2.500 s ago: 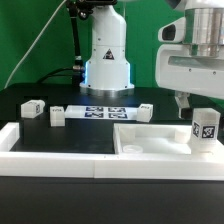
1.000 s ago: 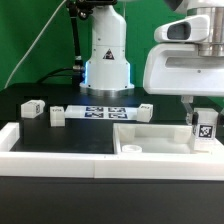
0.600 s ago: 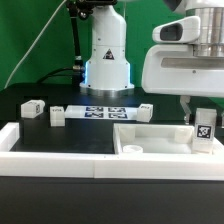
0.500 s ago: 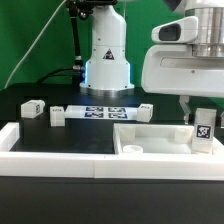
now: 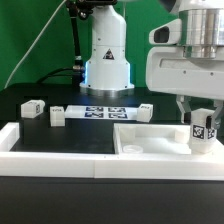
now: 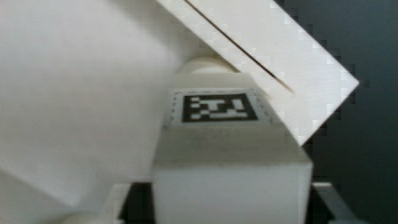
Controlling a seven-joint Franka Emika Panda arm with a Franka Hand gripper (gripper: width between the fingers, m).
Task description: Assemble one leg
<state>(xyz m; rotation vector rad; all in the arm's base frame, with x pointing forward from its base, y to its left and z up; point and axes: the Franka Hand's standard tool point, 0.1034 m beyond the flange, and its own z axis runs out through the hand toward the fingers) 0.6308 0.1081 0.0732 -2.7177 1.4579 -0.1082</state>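
Observation:
My gripper (image 5: 200,114) is shut on a leg (image 5: 203,130), a short white peg with a black-and-white tag. It holds the leg upright at the near right corner of the white panel (image 5: 150,142). In the wrist view the leg (image 6: 222,150) fills the middle between my gripper's (image 6: 224,206) two fingers (image 6: 128,204), its tag facing the camera. The panel (image 6: 71,100) lies right behind it. Whether the leg's lower end touches the panel is hidden.
Three more legs lie on the black table, at the exterior view's left (image 5: 30,108), left of centre (image 5: 57,116) and right of centre (image 5: 145,110). The marker board (image 5: 105,111) lies before the arm's base (image 5: 107,60). A long white rail (image 5: 60,152) runs along the front.
The gripper, with the leg in it, has shifted a little to the exterior view's left. Nothing else has moved.

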